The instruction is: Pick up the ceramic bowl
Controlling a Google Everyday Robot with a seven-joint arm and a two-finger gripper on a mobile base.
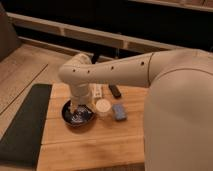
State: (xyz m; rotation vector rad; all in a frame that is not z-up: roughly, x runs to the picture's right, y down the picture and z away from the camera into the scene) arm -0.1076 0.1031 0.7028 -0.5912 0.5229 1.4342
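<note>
The ceramic bowl (77, 115) is round, shallow and dark, and sits on the wooden table (90, 145) left of the white cup (103, 107). My arm reaches in from the right and bends down at the wrist over the bowl. The gripper (78, 106) is at the bowl's upper middle, pointing down from well above it. The wrist hides the bowl's back part.
A blue rectangular block (119, 111) lies right of the white cup. A small dark object (115, 91) and a white item (97, 91) lie behind the cup. A dark mat (25, 125) lies to the left of the wooden table. A ledge runs along the back.
</note>
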